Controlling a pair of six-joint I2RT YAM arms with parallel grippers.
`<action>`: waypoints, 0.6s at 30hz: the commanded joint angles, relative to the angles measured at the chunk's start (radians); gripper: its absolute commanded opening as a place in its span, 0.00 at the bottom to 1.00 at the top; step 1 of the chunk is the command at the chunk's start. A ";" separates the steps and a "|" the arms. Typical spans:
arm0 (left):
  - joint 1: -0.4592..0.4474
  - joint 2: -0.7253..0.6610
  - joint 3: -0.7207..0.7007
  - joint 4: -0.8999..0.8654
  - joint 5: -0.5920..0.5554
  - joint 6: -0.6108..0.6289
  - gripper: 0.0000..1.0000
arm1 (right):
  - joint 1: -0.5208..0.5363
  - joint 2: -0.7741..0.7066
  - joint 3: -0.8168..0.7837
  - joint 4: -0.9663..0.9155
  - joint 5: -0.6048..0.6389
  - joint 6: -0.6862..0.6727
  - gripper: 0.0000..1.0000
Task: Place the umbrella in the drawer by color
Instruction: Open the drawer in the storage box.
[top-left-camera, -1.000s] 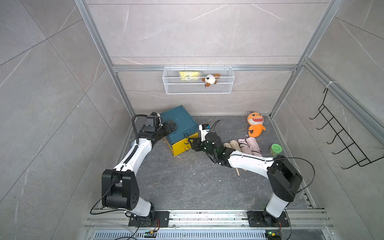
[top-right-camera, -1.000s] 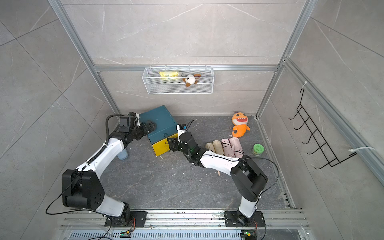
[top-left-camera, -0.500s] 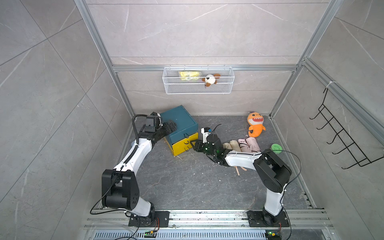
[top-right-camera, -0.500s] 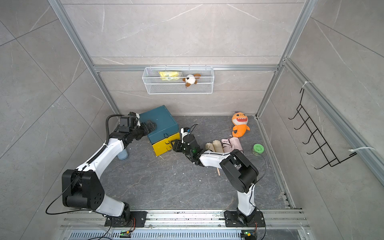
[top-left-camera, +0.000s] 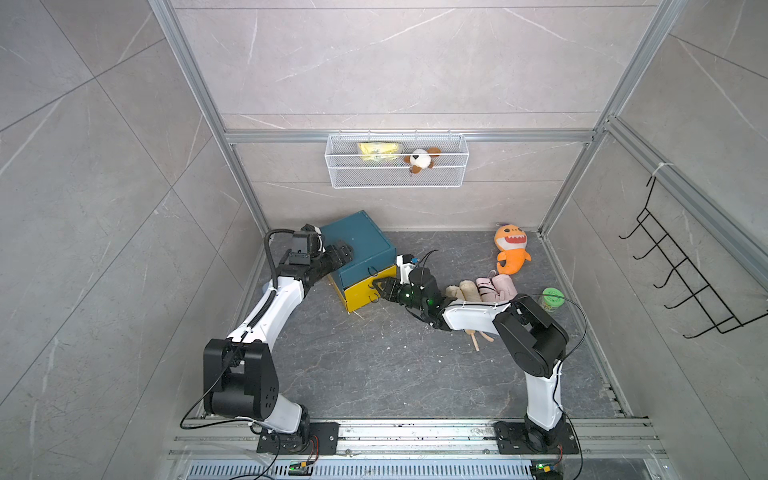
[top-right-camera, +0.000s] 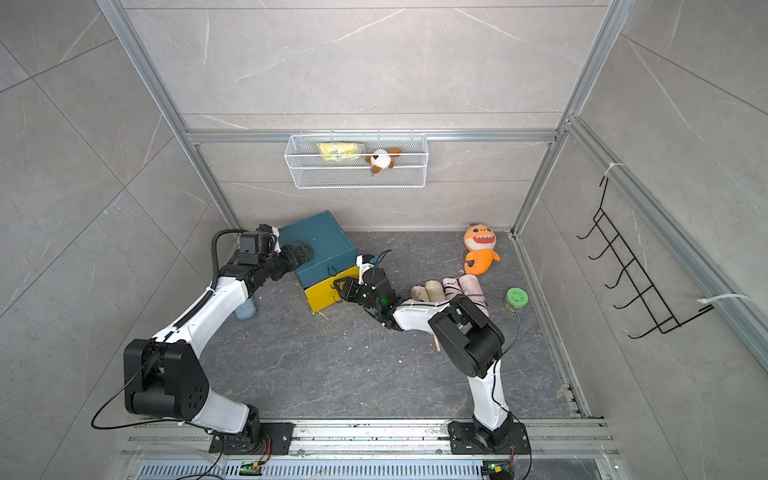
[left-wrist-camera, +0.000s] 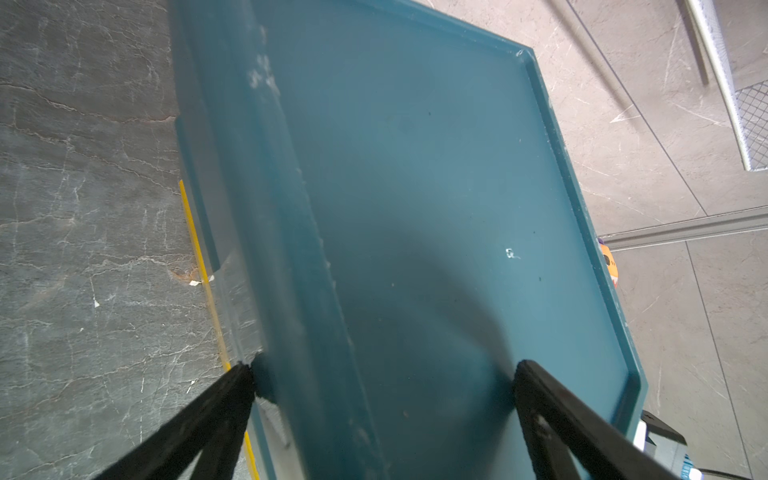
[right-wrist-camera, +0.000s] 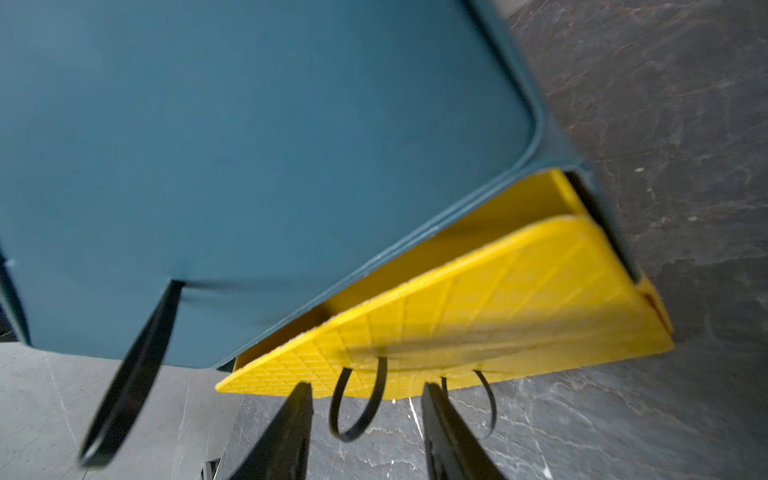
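Observation:
The teal drawer cabinet (top-left-camera: 361, 245) stands at the back left of the floor, its yellow bottom drawer (top-left-camera: 365, 291) slightly ajar. Two folded beige umbrellas (top-left-camera: 462, 290) and two pink umbrellas (top-left-camera: 496, 286) lie to its right, partly hidden by my right arm. My left gripper (top-left-camera: 345, 251) rests wide open on the cabinet's top (left-wrist-camera: 415, 208), the upper edge between its fingers. My right gripper (right-wrist-camera: 366, 388) is at the yellow drawer front (right-wrist-camera: 457, 299). Its jaws stand apart on either side of the black loop handle (right-wrist-camera: 357, 415), without touching it.
An orange shark plush (top-left-camera: 511, 253) sits by the back wall and a green-lidded jar (top-left-camera: 552, 299) by the right wall. A blue cup (top-right-camera: 246, 309) stands under my left arm. A wire basket (top-left-camera: 397, 166) and a hook rack (top-left-camera: 681, 282) hang on the walls.
My right gripper has slid in to the yellow drawer's handle and its jaws have narrowed around the loop. The right elbow has folded back. The left arm has stayed still.

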 joint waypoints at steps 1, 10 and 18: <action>-0.024 0.035 -0.036 -0.097 0.013 0.007 1.00 | 0.004 0.034 0.040 0.025 -0.025 0.029 0.45; -0.025 0.045 -0.033 -0.092 0.013 0.006 1.00 | 0.004 0.059 0.054 0.042 -0.035 0.051 0.33; -0.025 0.046 -0.034 -0.093 0.003 0.009 1.00 | 0.005 0.076 0.064 0.058 -0.050 0.068 0.15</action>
